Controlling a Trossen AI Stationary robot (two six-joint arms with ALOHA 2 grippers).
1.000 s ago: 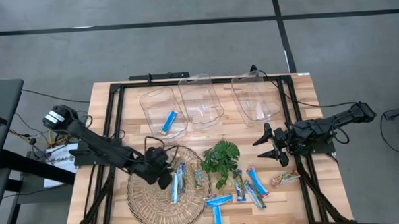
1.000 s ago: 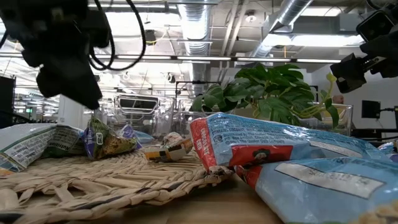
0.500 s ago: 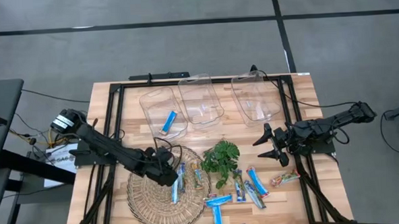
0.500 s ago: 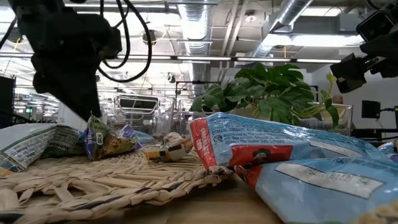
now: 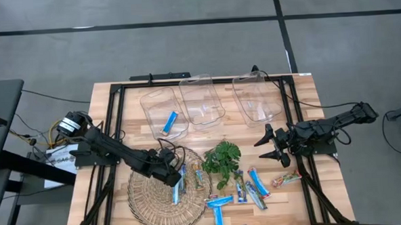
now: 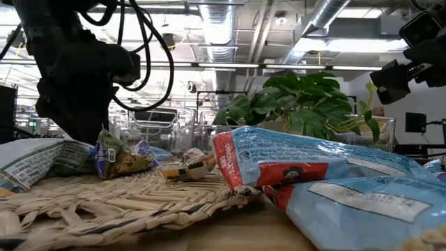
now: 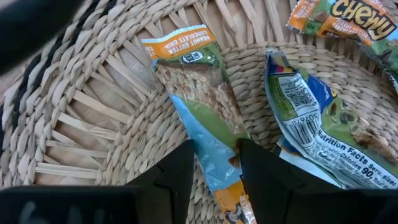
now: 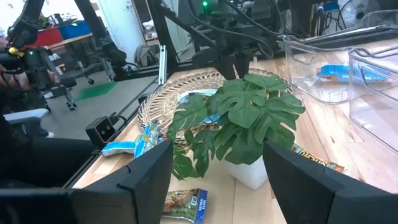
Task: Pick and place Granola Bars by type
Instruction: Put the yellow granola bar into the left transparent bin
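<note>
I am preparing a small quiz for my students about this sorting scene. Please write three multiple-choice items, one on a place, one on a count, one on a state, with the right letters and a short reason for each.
1. Where is the left gripper?
A. Over the woven tray
B. Inside a clear bin
C. Beside the plant

2. How many clear bins stand along the far side of the table?
A. Two
B. Three
C. Five

3. What do the left gripper's fingers do?
A. They hang open in the air, far from any bar
B. They grip the plant
C. They sit on either side of a granola bar on the tray

Answers:
1. A, the high view shows it above the tray's middle.
2. B, three bins show side by side, the left bin with one blue bar.
3. C, the left wrist view shows the bar between them.
</note>
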